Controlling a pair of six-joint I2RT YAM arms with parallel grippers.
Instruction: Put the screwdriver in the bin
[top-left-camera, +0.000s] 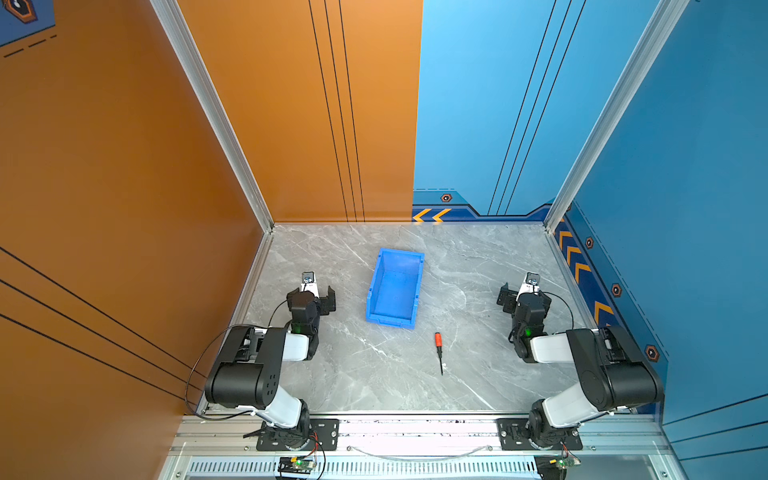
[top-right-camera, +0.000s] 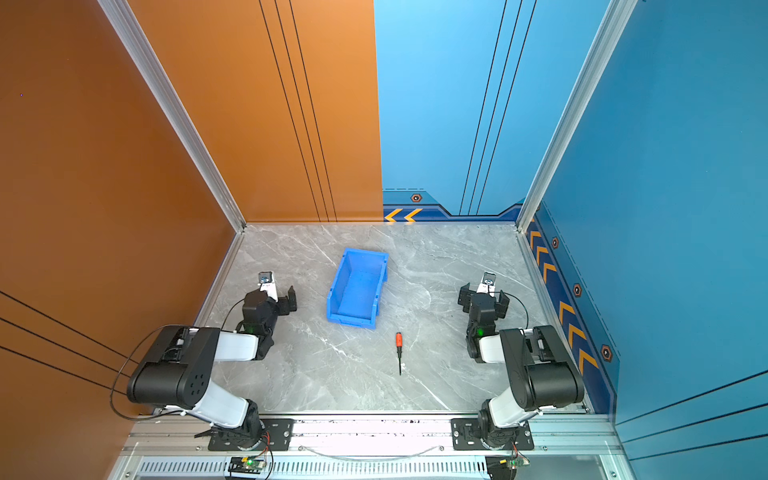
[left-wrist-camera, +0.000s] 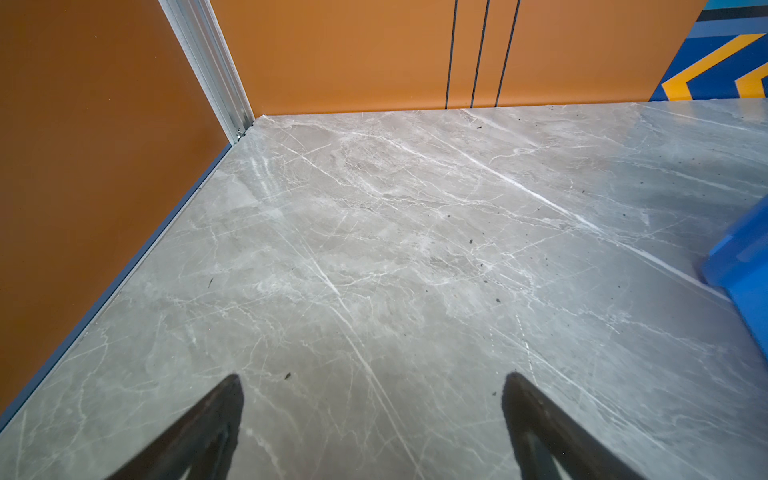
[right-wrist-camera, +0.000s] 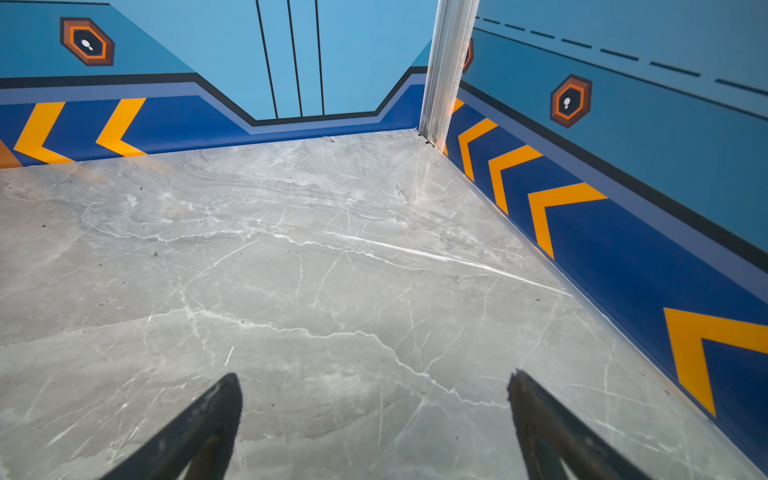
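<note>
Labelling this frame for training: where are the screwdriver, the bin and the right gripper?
screwdriver (top-left-camera: 437, 340): a top view, red-orange handle.
bin (top-left-camera: 394, 291): a top view, bare inner floor.
right gripper (right-wrist-camera: 375, 376): right wrist view, midway between its open fingertips.

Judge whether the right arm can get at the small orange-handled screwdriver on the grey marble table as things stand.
Probably yes: the screwdriver lies on bare table, clear of the blue plastic bin, with nothing between it and the open right gripper.

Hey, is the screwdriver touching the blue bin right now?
Apart. In both top views a strip of bare table separates the screwdriver from the bin at its near lip.
</note>
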